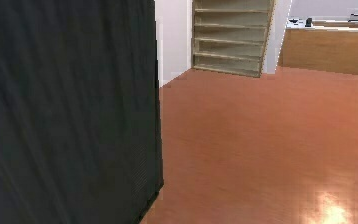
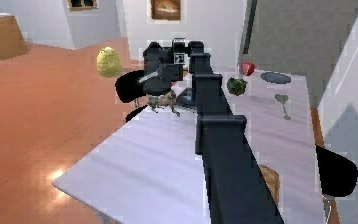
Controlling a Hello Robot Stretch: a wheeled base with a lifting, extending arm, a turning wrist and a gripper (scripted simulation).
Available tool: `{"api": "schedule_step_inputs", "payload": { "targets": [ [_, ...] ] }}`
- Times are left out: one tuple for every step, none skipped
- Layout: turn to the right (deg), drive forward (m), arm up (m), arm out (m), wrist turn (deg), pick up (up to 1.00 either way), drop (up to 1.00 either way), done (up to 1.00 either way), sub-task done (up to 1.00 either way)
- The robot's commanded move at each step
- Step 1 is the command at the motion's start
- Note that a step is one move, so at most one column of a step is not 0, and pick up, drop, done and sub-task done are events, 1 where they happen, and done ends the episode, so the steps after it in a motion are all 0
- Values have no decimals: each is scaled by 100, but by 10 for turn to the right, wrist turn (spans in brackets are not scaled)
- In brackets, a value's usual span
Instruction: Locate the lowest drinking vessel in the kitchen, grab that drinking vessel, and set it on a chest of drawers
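Drinking vessel, apparently a stemmed glass [image 2: 283, 101], stands on the tabletop [image 2: 127, 165] just right of the extended arm [image 2: 222, 140], near a green thing [image 2: 234, 86]. The jaws sit beyond the arm's far end; whether they hold anything cannot be told. Judged step: grasping. Next move: bring the jaws to the small toy figure just below them and lift it clear.
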Motion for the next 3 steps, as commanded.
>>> {"api": "schedule_step_inputs", "payload": {
  "targets": [
    [0,0,0,0,-450,0,0,0,0],
    [0,0,0,0,-450,0,0,0,0],
    [0,0,0,0,-180,0,0,0,0]
  ]
}}
